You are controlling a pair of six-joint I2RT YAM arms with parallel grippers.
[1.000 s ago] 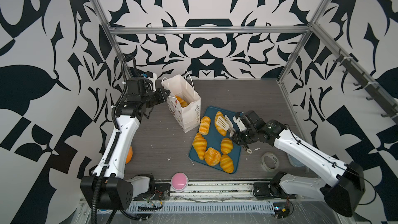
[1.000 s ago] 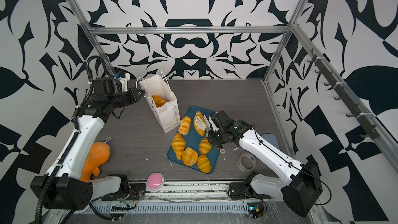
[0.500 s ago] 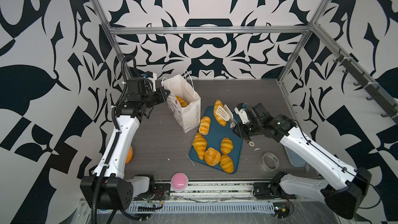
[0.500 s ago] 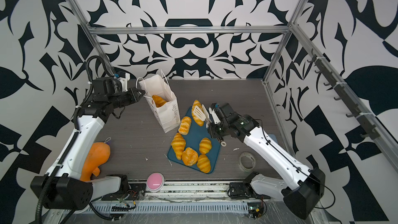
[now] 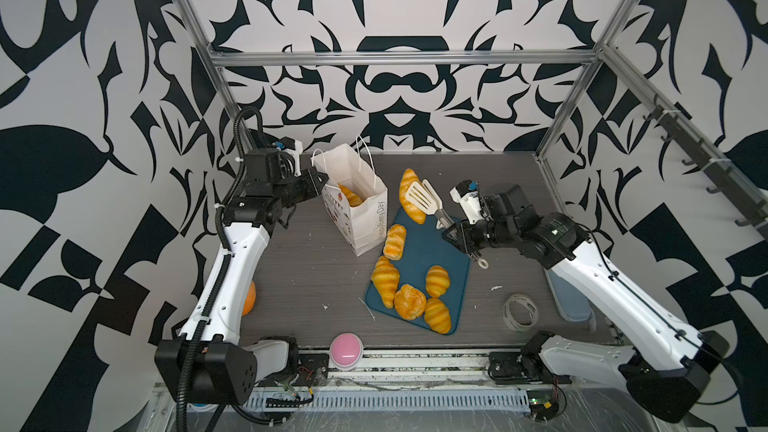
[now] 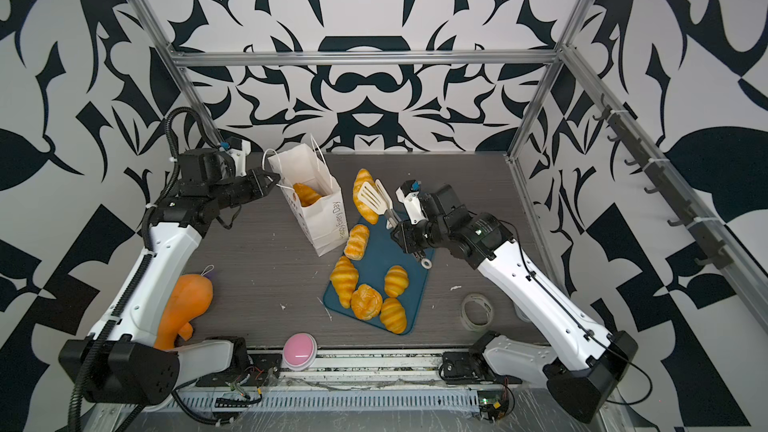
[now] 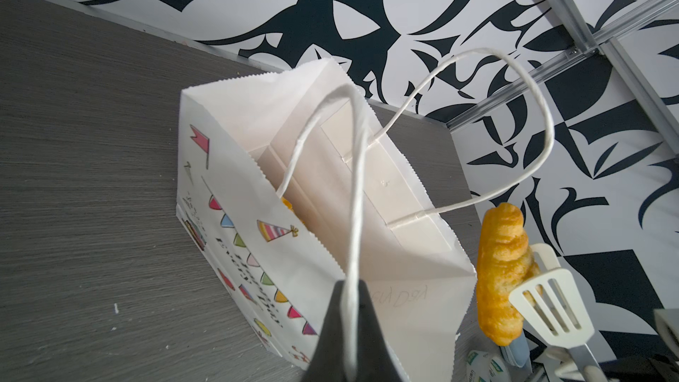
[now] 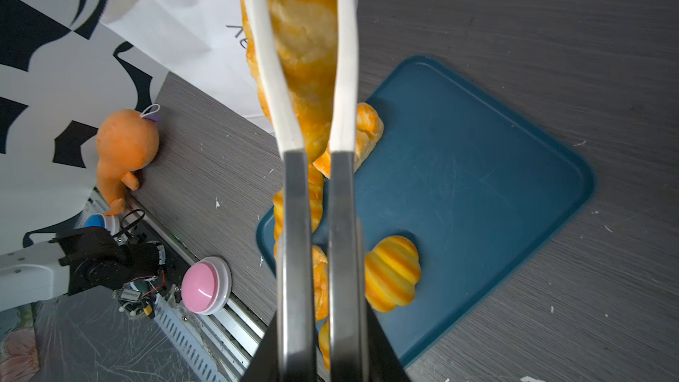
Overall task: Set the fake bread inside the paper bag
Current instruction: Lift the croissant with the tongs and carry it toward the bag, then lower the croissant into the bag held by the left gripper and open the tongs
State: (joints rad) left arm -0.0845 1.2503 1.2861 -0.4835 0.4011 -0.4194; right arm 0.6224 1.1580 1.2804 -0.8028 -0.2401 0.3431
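The white paper bag (image 5: 362,214) (image 6: 322,218) (image 7: 367,222) stands open at the back left, with one piece of fake bread (image 5: 349,196) inside. My left gripper (image 5: 320,179) (image 6: 271,178) (image 7: 349,290) is shut on its cord handle (image 7: 353,196). My right gripper (image 5: 455,235) (image 6: 404,235) (image 8: 319,343) is shut on steel tongs (image 5: 424,198) (image 8: 297,214) with white slotted heads. The tongs pinch the long braided loaf (image 5: 407,182) (image 6: 360,180) (image 7: 501,251) (image 8: 301,31), which hangs just right of the bag's mouth. Several croissants (image 5: 385,284) and a round bun (image 5: 410,302) lie on the blue tray (image 5: 419,251) (image 8: 459,178).
A pink button (image 5: 346,351) sits at the front edge. A roll of tape (image 5: 518,311) lies right of the tray, with a grey-blue lid (image 5: 569,301) under my right arm. An orange plush toy (image 6: 185,301) lies by my left arm's base.
My right gripper has lifted the tongs and the long loaf off the tray and carried them back and left toward the bag. My left arm has stayed still on the handle.
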